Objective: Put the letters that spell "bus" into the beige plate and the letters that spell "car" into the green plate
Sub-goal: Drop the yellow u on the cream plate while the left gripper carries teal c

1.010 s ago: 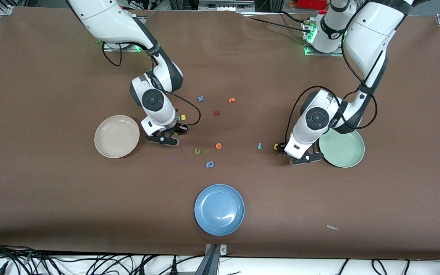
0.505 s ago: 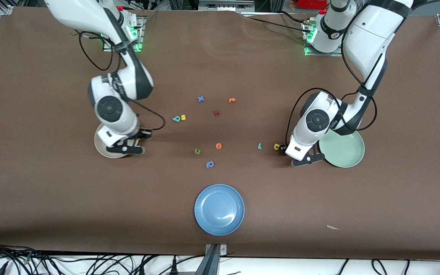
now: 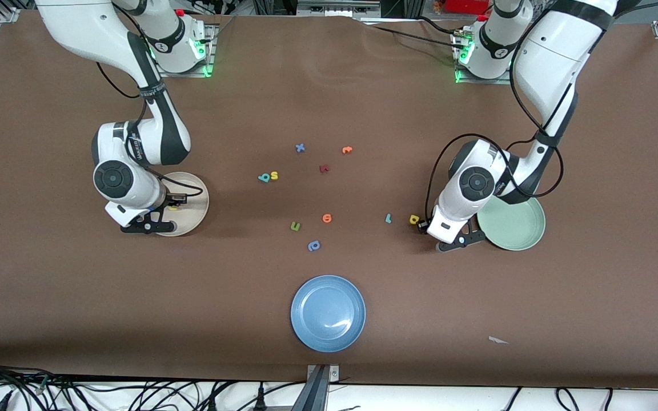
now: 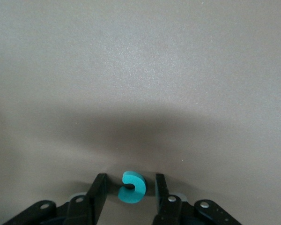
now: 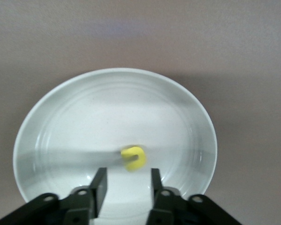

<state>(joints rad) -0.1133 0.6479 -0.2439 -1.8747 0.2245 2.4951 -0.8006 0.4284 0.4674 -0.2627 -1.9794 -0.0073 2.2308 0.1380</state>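
Note:
My right gripper (image 5: 126,180) hangs open over the beige plate (image 3: 195,194). A yellow "u" (image 5: 133,157) lies in that plate just off the fingertips, free of them. My left gripper (image 4: 127,185) is down on the table beside the green plate (image 3: 514,225). The teal "c" (image 4: 132,187) lies between its fingers with a small gap on each side. The yellow "a" (image 3: 414,218) and the teal "r" (image 3: 388,218) lie right by that gripper. The teal "b" (image 3: 264,178) and the yellow "s" (image 3: 274,175) sit together mid-table.
A blue plate (image 3: 328,313) stands nearest the front camera. Loose mid-table letters: blue x (image 3: 300,148), orange (image 3: 347,150), dark red (image 3: 324,169), orange (image 3: 327,218), green (image 3: 295,226) and blue round (image 3: 313,246). A white scrap (image 3: 497,340) lies near the table's front edge.
My right arm swung from beside the "b" and "s" to over the beige plate and opened, leaving the yellow "u" in it. The left gripper's fingers narrowed around the "c".

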